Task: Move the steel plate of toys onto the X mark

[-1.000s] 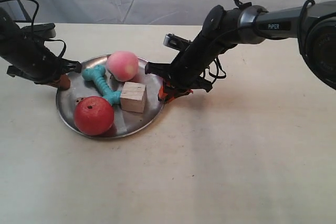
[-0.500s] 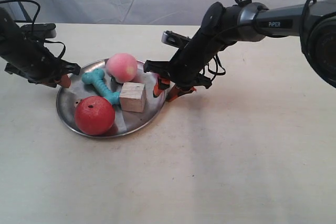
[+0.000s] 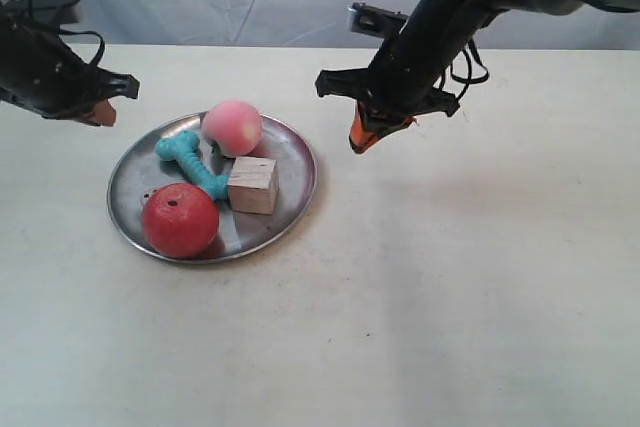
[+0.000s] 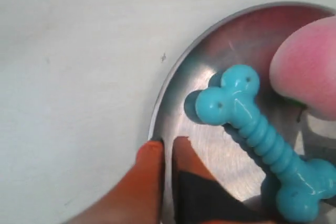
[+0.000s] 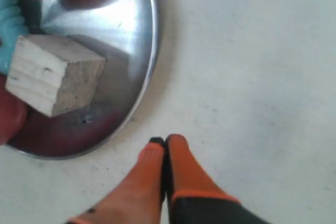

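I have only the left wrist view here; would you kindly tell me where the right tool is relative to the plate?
Observer: The right tool is shut and off the steel plate, over the table just outside its rim.
Operator: Thank you. Which toys lie beyond the bone and peach?
Observer: A red apple and a wooden cube, both on the plate.
Operator: Is my left tool touching the rim?
Observer: No; the exterior view shows the left tool apart from the plate.
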You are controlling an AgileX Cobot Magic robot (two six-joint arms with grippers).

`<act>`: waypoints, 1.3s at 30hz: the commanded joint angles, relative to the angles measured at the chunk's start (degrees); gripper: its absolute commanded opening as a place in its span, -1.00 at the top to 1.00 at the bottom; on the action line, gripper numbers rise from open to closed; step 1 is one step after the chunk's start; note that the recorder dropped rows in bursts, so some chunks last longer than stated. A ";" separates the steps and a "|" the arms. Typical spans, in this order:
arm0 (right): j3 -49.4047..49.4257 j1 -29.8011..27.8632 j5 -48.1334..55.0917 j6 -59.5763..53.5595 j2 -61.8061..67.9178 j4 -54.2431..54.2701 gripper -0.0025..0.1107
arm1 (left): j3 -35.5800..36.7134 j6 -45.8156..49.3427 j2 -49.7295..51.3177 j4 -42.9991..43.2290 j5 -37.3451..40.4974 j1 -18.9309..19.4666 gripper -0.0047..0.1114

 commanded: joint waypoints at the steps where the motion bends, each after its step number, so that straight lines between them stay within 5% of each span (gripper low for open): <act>1: 2.69 -0.27 0.71 -0.77 -7.55 -3.47 0.96 | -0.17 -0.13 -7.05 -0.21 0.81 -0.02 0.92; 7: 17.03 1.04 -11.87 -0.93 -24.69 -6.37 0.96 | 6.58 0.16 -22.89 -1.20 -6.56 -0.14 0.92; 14: 56.98 10.56 -55.18 -0.93 -62.56 -15.48 0.96 | 35.72 7.73 -63.30 -1.73 -35.88 -5.15 0.92; 16: 62.52 10.56 -61.03 -0.93 -67.90 -15.48 0.96 | 41.30 7.73 -68.63 -1.96 -38.06 -5.28 0.92; 21: 69.00 10.56 -58.33 -0.93 -75.33 -15.13 0.96 | 48.30 7.34 -76.46 -1.96 -36.75 -5.28 0.92; 31: 69.00 10.56 -55.39 -0.93 -75.48 -15.13 0.96 | 48.30 7.34 -78.57 -1.87 -34.90 -5.50 0.92; 39: 71.21 10.30 -57.03 -0.93 -81.26 -15.13 0.96 | 48.30 7.69 -79.22 -1.47 -34.31 -9.37 0.92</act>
